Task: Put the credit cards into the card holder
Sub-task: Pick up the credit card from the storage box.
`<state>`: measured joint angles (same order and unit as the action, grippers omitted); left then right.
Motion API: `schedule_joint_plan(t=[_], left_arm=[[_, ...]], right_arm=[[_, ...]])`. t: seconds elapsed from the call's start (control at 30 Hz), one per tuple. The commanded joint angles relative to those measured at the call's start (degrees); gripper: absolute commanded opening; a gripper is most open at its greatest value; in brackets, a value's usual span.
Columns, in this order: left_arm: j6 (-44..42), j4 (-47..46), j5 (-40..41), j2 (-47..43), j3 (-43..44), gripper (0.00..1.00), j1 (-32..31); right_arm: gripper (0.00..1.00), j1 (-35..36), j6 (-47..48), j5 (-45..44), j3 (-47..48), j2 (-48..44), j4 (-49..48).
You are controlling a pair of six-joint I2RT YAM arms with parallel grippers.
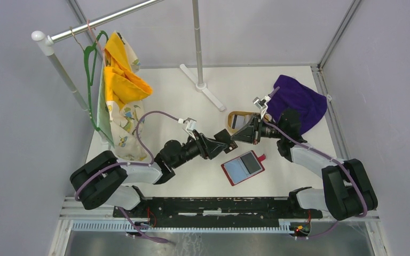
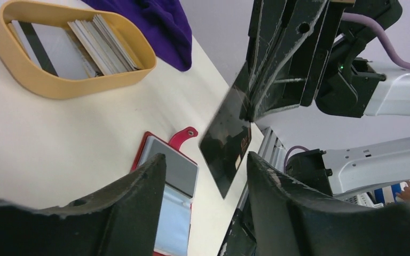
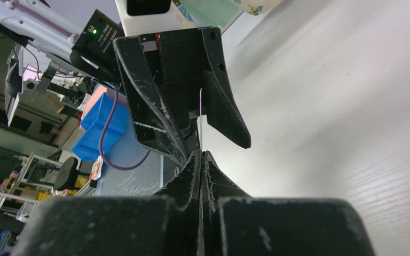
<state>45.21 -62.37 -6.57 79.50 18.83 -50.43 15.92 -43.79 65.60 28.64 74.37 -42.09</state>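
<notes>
My right gripper [image 3: 200,154] is shut on a black credit card [image 2: 227,141] and holds it flat above the table. My left gripper [image 2: 205,157] is open, with its two fingers on either side of the card's free end and a gap on each side. In the top view both grippers [image 1: 229,140] meet nose to nose at mid-table. The red card holder [image 1: 242,167] lies open and flat just in front of them, with a grey card in its pocket [image 2: 179,170]. More credit cards [image 2: 93,45] stand in the tan oval tray [image 2: 58,85].
A purple cloth [image 1: 298,101] lies at the back right, behind the tray [image 1: 238,120]. A clothes rack with a yellow and floral garment [image 1: 118,80] stands at the left. A white pole with a foot [image 1: 205,90] rises at the back centre.
</notes>
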Motion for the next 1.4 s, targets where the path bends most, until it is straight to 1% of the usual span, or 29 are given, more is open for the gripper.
schedule_joint_plan(t=[0.0, 0.03, 0.07, 0.1, 0.17, 0.23, 0.27, 0.3, 0.33, 0.37, 0.4, 0.43, 0.47, 0.5, 0.53, 0.57, 0.67, 0.7, 0.8, 0.87, 1.0, 1.1, 1.2, 1.27, 1.37], left_arm=[[0.6, -5.3, -2.0, 1.1, 2.3, 0.58, 0.6], [0.6, -5.6, -2.5, 1.2, 2.4, 0.54, 0.7], [0.5, -6.0, -2.9, 1.2, 2.6, 0.47, 0.8], [0.3, -6.1, -3.3, 1.2, 2.7, 0.35, 0.9], [-0.1, -6.1, -4.3, 1.1, 2.9, 0.03, 0.9], [-0.9, -6.1, -5.4, 0.7, 2.8, 0.02, 1.0], [-1.4, -6.1, -6.0, 0.4, 2.7, 0.02, 1.0], [-2.1, -5.7, -6.7, 0.1, 2.4, 0.02, 1.0], [-3.0, -4.7, -7.9, -0.5, 2.3, 0.02, 0.9], [-4.2, -3.6, -8.6, -1.0, 2.3, 0.02, 1.0], [-5.3, -2.2, -10.0, -1.7, 2.1, 0.02, 1.0], [-6.6, -0.6, -10.8, -2.4, 1.9, 0.02, 1.0], [-8.0, 0.8, -11.7, -3.2, 1.4, 0.02, 1.0], [-9.3, 2.5, -12.5, -4.1, 1.1, 0.02, 1.0], [-10.7, 4.0, -13.1, -5.1, 0.7, 0.02, 1.0], [-12.2, 5.5, -13.9, -5.9, 0.4, 0.02, 1.0], [-15.3, 8.7, -16.4, -8.1, -0.1, 0.02, 0.8], [-16.1, 9.4, -17.2, -8.4, 0.0, 0.02, 0.9], [-17.2, 10.5, -18.9, -8.2, 0.6, 0.02, 0.5], [-17.5, 10.6, -19.4, -7.1, 1.2, 0.02, 0.1], [-17.7, 10.5, -19.8, -5.4, 2.4, 0.02, -1.0], [-17.8, 10.2, -19.7, -4.3, 3.2, 0.02, -1.7], [-17.7, 9.8, -19.7, -3.2, 3.9, 0.02, -2.3], [-17.6, 9.6, -19.7, -2.6, 4.1, 0.02, -2.5], [-17.4, 9.5, -18.8, -2.8, 3.8, 0.02, -2.4]], right_arm=[[0.00, 1.3, 0.0, 2.2, 0.7, 0.0, -4.5], [0.00, 1.5, 0.1, 2.4, 0.7, 0.0, -4.4], [0.00, 1.6, 0.2, 2.5, 0.7, 0.0, -4.4], [0.00, 1.9, 0.5, 2.5, 0.8, 0.1, -4.3], [0.00, 2.1, 2.7, 2.6, 1.1, 0.3, -2.5], [0.01, 2.1, 7.9, 3.5, 1.9, 0.1, 0.7], [0.13, 2.0, 12.7, 4.5, 3.1, 0.0, 3.7], [0.27, 2.0, 18.3, 6.0, 4.6, -0.2, 9.6], [0.38, 2.0, 29.2, 7.1, 7.6, -0.6, 18.0], [0.46, 2.0, 35.7, 7.5, 9.3, -0.9, 26.0], [0.56, 2.0, 45.7, 7.5, 11.9, -1.3, 35.1], [0.63, 1.9, 54.6, 7.5, 14.3, -1.8, 42.2], [0.67, 2.0, 60.5, 7.4, 15.7, -2.2, 48.8], [0.71, 2.0, 65.7, 7.5, 16.5, -2.9, 52.2], [0.74, 2.0, 68.4, 8.1, 16.3, -3.5, 54.0], [0.77, 2.0, 70.0, 8.5, 15.4, -4.3, 54.1], [0.80, 2.1, 75.5, 10.8, 11.7, -5.6, 54.1], [0.80, 2.3, 75.9, 11.1, 11.1, -5.8, 53.9], [0.79, 3.0, 75.3, 11.4, 10.9, -5.3, 53.6], [0.77, 3.7, 74.0, 11.3, 10.9, -4.6, 53.0], [0.67, 5.1, 65.5, 10.2, 9.4, -3.8, 46.5], [0.59, 6.3, 63.3, 9.2, 9.2, -3.3, 45.0], [0.45, 7.0, 60.8, 8.6, 9.4, -2.5, 43.7], [0.33, 7.1, 60.1, 9.2, 9.7, -2.1, 43.7], [0.07, 7.2, 59.5, 9.8, 10.4, -1.9, 43.9]])
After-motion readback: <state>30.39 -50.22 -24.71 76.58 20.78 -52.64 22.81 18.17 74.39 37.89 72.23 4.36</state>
